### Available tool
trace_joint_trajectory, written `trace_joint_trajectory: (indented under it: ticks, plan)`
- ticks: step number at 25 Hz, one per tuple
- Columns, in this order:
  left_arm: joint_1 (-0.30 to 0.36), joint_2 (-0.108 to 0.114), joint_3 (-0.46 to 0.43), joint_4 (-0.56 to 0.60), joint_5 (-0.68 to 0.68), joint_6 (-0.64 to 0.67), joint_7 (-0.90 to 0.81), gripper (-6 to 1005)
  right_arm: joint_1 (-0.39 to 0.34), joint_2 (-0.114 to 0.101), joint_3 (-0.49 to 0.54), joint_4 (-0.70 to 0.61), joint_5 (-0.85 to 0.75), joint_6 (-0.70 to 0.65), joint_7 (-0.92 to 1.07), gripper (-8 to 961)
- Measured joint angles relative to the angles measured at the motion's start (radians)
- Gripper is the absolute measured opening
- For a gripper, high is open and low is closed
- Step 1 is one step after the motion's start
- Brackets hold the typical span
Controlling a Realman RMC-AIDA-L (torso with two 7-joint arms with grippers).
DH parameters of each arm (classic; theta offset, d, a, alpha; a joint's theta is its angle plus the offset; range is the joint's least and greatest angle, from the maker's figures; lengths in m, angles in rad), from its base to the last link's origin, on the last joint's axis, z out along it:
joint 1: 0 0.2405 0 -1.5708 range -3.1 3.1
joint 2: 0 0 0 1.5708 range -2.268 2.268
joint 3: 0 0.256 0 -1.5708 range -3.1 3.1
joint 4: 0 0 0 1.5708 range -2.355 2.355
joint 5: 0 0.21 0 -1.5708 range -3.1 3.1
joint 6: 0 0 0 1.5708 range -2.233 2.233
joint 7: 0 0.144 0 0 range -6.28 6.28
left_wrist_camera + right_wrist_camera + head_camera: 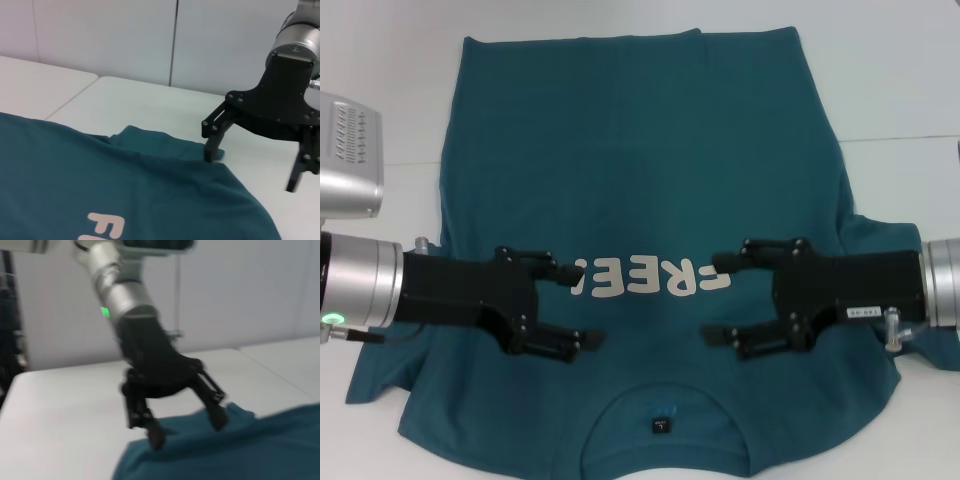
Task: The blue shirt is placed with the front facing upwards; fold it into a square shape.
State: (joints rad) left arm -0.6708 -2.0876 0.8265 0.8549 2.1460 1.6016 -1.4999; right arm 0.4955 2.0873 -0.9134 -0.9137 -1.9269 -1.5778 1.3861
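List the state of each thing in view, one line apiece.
blue shirt: spread flat on the table, front up, not yet folded, collar toward the robot.
left gripper: open, over the chest lettering, holding nothing.
right gripper: open, over the chest lettering, holding nothing.
table: white, bears the shirt.

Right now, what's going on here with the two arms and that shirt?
A two-armed robot is working on a blue shirt spread face up on a white table, collar toward the robot. The left gripper and right gripper are both open and point toward each other over the chest lettering, neither holding any cloth. Both sleeves are spread out at the sides. No fold toward a square is visible yet.
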Motion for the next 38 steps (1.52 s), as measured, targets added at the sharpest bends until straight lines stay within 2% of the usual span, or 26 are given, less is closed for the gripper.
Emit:
trace_joint_trajectory:
  ticks: [6,9,12,19,25,32,38]
  plan:
    - [0.002,-0.004,-0.019,-0.001,-0.003,-0.017,-0.002,877,0.002,-0.009,0.010,-0.067,-0.069,0.178,0.184,931]
    - [0.003,-0.006,-0.040,-0.010,-0.008,-0.044,-0.013,876,0.002,-0.004,0.009,-0.126,-0.166,0.271,0.324,931]
    - [0.002,-0.008,-0.055,-0.036,-0.018,-0.073,-0.020,876,0.014,-0.003,0.009,-0.169,-0.292,0.305,0.459,930]
    - [-0.001,-0.024,-0.092,-0.077,-0.031,-0.132,-0.023,877,0.024,-0.010,0.027,-0.299,-0.557,0.230,0.715,930]
    - [-0.007,-0.030,-0.093,-0.107,-0.060,-0.147,-0.024,877,0.052,-0.014,0.084,-0.304,-0.766,0.167,0.825,931]
    - [-0.013,-0.039,-0.092,-0.109,-0.072,-0.158,-0.025,876,0.033,-0.019,0.216,-0.300,-0.803,0.068,0.874,931]
    - [-0.031,-0.045,-0.090,-0.110,-0.072,-0.165,-0.035,877,-0.013,-0.036,0.337,-0.300,-0.803,0.037,0.868,930]
